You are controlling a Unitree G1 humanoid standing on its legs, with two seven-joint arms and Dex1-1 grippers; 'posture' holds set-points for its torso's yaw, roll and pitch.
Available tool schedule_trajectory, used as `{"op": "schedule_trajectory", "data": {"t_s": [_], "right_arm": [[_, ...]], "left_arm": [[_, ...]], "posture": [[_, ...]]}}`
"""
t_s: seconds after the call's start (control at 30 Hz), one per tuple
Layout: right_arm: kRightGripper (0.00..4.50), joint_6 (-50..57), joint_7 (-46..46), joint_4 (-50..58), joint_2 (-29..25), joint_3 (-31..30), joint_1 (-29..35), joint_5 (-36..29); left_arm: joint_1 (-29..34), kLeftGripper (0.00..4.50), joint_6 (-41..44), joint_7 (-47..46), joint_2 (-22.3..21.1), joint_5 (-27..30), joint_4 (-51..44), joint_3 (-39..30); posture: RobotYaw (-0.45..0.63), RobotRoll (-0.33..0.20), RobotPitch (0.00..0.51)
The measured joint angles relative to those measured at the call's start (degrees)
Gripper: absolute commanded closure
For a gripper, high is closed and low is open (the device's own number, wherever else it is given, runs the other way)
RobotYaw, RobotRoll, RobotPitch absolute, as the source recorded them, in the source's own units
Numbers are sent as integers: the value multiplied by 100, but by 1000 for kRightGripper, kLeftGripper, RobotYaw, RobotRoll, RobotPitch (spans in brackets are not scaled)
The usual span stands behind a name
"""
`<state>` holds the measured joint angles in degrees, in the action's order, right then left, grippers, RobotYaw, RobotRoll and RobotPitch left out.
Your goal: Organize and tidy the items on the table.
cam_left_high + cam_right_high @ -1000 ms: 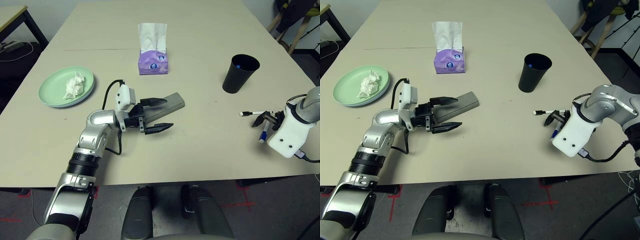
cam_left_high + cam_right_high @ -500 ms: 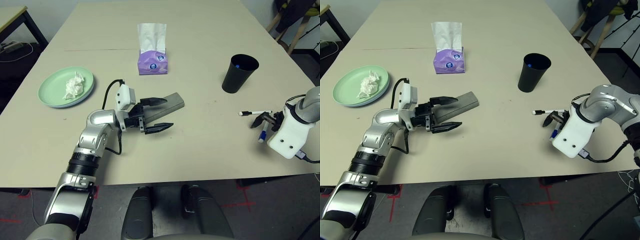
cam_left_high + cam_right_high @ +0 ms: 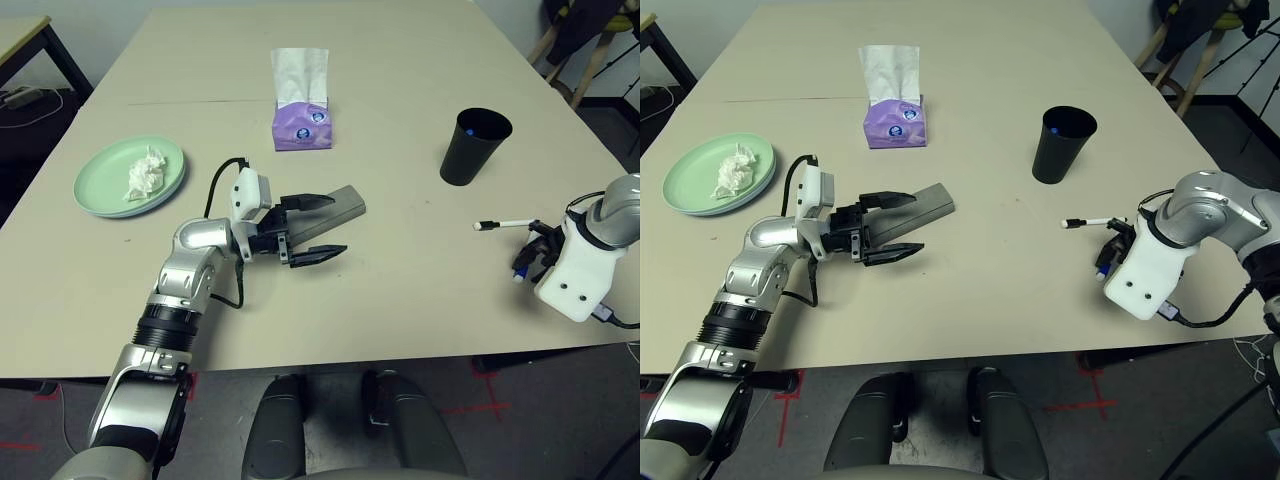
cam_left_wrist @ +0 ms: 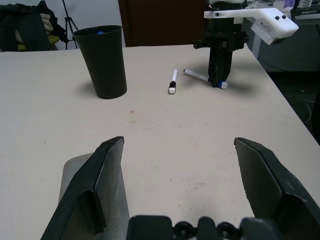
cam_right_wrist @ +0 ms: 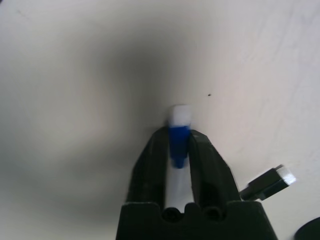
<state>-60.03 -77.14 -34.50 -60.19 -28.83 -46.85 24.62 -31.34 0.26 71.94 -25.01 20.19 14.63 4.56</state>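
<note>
Jaws of the right gripper (image 5: 178, 145) are clamped on a blue-tipped pen (image 5: 178, 131), flat on the table (image 3: 400, 300); most of the pen's barrel sticks out past the fingers. Jaws of the left gripper (image 3: 318, 228) are spread wide and level, with nothing held; the grey case (image 3: 340, 203) is partly covered by the far finger. A second pen (image 3: 505, 224) lies just beside the right gripper. The black cup (image 3: 474, 146) stands farther back, with something blue inside that is hard to make out. A crumpled tissue (image 3: 143, 173) rests on the green plate (image 3: 100, 190), far left.
</note>
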Motion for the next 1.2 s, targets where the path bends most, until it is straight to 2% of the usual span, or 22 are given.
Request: {"op": "schedule_trajectory", "data": {"t_s": [0.17, 0.3, 0.4, 0.5, 0.57, 0.67, 0.8, 0.93, 1.1, 1.2], "right_arm": [[4188, 647, -480, 179, 61, 13, -15, -664], [4188, 2661, -1256, 988, 273, 301, -2, -1957], [4188, 4319, -1414, 1639, 499, 683, -4, -2708], [4188, 5841, -1064, 2077, 898, 1164, 47, -3363], [4188, 6862, -565, 2408, 1228, 1547, 154, -3769], [4188, 7858, 302, 2723, 1703, 2119, 424, -4198], [4188, 8400, 1242, 3003, 2198, 2673, 639, -4532], [4188, 8416, 2223, 3045, 2854, 3223, 638, -4720], [4188, 7561, 3640, 2923, 3885, 3894, 445, -4719], [4188, 6816, 4621, 2733, 4143, 4164, 187, -4437]], "left_arm": [[-8, 0, -4, 1, 1, 0, 2, 0], [-44, 0, -24, 3, 10, -1, 22, 2], [-53, 0, -38, 5, 11, -2, 27, 4], [-53, 0, -50, 4, 12, -3, 32, 4], [-53, 0, -58, 3, 12, -4, 32, 4], [-51, 0, -66, 0, 10, -4, 32, 4], [-7, 0, -66, -7, 13, -3, 31, 2], [9, 0, -67, -19, 64, -4, 31, 10], [-44, 0, -83, -41, 110, -15, 64, 25], [-61, 0, -92, -42, 116, -21, 74, 34]], "posture": [[86, 0, 150], [90, 0, 145], [90, 0, 141], [91, 0, 139], [88, 0, 139], [78, 0, 141], [66, 0, 142], [61, 0, 144], [65, 0, 143], [65, 0, 143]]}}
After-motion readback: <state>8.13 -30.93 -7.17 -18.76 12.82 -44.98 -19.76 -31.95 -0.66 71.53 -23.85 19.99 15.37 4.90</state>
